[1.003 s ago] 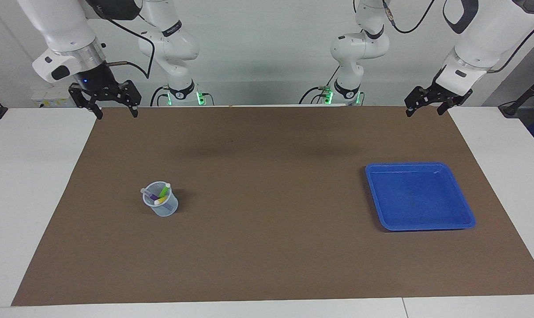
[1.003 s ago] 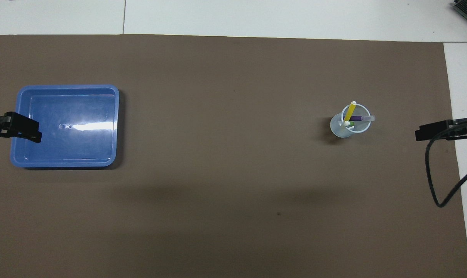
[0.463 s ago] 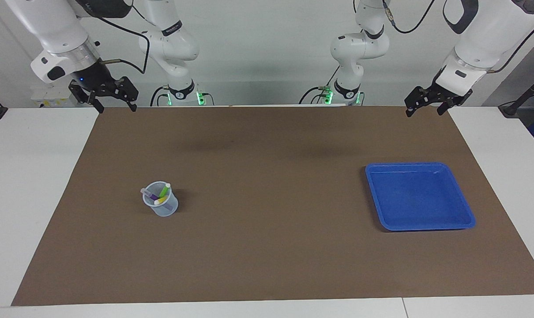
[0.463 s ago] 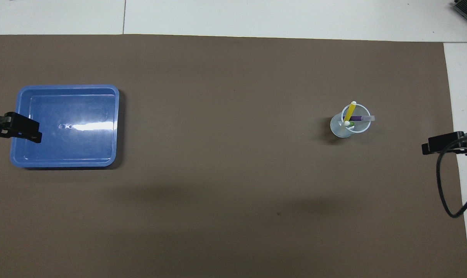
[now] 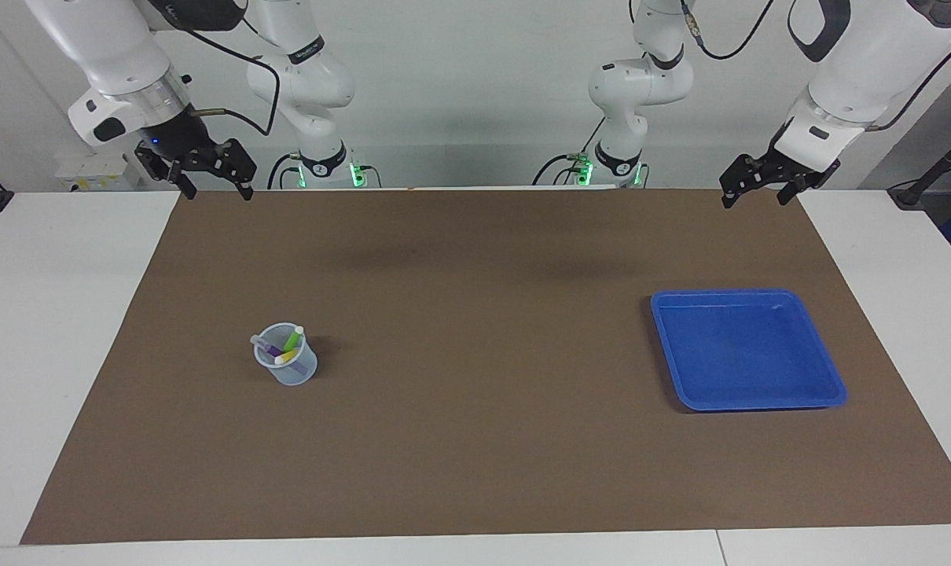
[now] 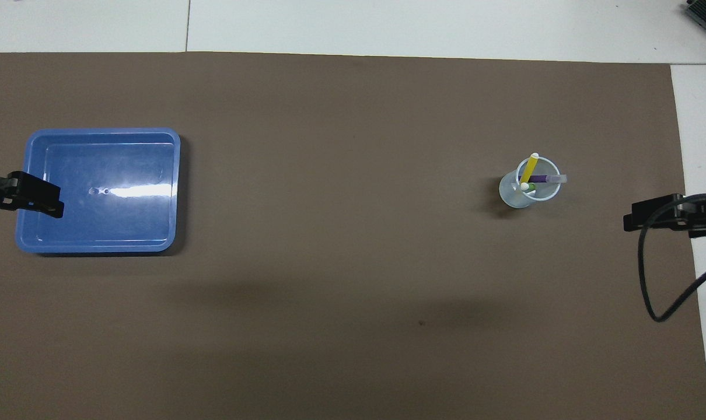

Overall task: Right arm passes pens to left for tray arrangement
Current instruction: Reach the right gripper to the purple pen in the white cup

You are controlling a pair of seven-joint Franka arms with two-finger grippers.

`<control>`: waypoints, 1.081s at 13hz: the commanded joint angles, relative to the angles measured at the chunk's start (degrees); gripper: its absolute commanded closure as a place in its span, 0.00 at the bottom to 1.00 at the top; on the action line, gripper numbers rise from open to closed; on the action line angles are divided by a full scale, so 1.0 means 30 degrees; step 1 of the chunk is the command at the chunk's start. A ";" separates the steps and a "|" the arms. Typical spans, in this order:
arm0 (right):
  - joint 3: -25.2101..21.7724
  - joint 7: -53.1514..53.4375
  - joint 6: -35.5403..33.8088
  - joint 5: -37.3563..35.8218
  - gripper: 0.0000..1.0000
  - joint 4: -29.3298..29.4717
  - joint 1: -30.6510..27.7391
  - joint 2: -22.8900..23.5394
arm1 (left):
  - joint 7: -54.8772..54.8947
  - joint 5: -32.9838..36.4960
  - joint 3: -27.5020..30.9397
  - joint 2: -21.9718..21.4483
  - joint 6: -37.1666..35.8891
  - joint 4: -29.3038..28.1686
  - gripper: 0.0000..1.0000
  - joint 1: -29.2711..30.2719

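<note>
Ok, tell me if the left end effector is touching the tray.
Apart. The facing view shows the left end effector raised near the robots, brown mat between it and the tray.

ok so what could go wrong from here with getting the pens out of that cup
1. The three pens lean crossed together inside the small translucent cup, so gripping one could snag the others.
2. The cup looks light and stands loose on the brown mat; a sideways pull might tip or drag it.
3. The blue tray sits toward the left arm's end, well apart from the cup, so a mid-air handover is needed and a slim pen could slip. Right gripper and left gripper are open, over the mat's side edges.
</note>
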 commanded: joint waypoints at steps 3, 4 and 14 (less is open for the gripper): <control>0.0099 0.0073 0.1530 -0.1347 0.00 -0.0532 0.1042 0.0476 | 0.0037 0.0037 0.0207 -0.1395 0.3703 -0.2883 0.00 0.0138; 0.0099 -0.0306 0.1797 -0.1347 0.00 -0.0532 0.1071 0.0711 | 0.0211 0.0037 0.0236 -0.1602 0.4089 -0.3325 0.00 0.0138; 0.0099 -0.3738 0.6953 -0.1289 0.00 -0.3198 -0.0100 0.1736 | 0.0359 0.0037 0.0237 -0.3126 0.9684 -0.7721 0.00 0.0488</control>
